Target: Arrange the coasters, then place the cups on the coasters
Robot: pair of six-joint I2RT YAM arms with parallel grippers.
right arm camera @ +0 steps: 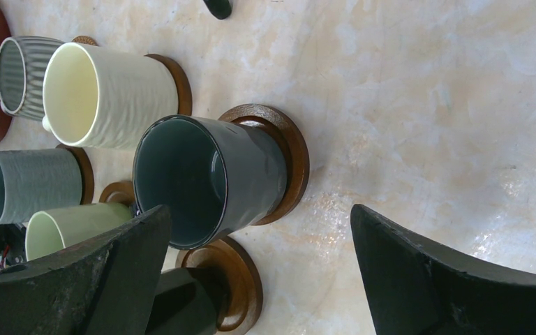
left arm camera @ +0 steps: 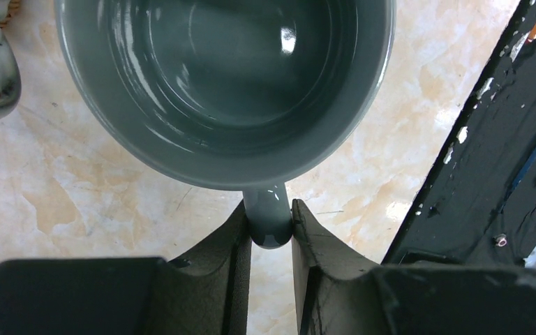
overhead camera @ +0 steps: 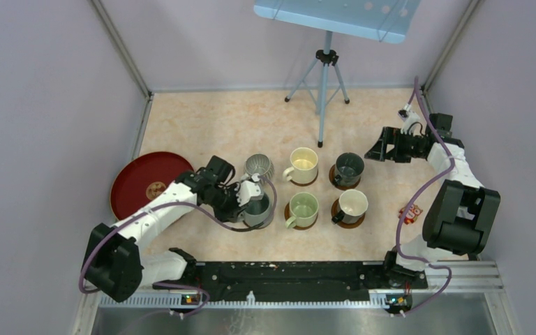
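Note:
My left gripper (overhead camera: 250, 197) (left arm camera: 271, 223) is shut on the handle (left arm camera: 269, 220) of the plain grey cup (overhead camera: 257, 211) (left arm camera: 223, 84), which stands upright at the front left of the group. In the right wrist view a brown coaster (right arm camera: 85, 174) shows at the base of this cup (right arm camera: 28, 183). The ribbed grey cup (overhead camera: 258, 166) stands behind it. The cream cup (overhead camera: 303, 164), dark green-grey cup (overhead camera: 349, 167), pale green cup (overhead camera: 303, 208) and dark white-lined cup (overhead camera: 352, 204) each sit on a coaster. My right gripper (overhead camera: 380, 148) (right arm camera: 258, 213) hangs open right of them, holding nothing.
A dark red round tray (overhead camera: 146, 183) lies at the left by the wall. A tripod (overhead camera: 324, 91) stands at the back centre. A small red item (overhead camera: 410, 213) lies near the right arm. The black base rail (overhead camera: 286, 272) runs along the near edge.

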